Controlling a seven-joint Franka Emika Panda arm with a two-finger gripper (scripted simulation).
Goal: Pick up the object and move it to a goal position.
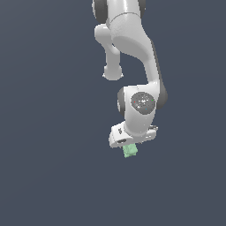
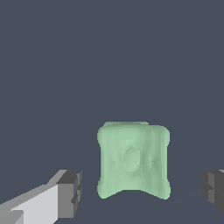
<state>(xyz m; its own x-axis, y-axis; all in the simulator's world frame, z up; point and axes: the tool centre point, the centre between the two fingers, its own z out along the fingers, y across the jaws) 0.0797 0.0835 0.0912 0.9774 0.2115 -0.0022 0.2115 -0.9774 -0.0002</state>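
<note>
Though its fingertips are cropped, the hand (image 2: 140, 190) gapes wide around the object (image 2: 133, 159).

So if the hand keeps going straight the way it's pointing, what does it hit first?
Probably the pale green chunk, which sits between the open fingers of the hand; depth is unclear.

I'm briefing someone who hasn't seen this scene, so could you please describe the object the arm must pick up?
Follow the white arm down to its gripper. Just below sits the object, between the open fingers, untouched. It is the only green thing: a small, pale mint, lumpy chunk on dark grey ground.
</note>
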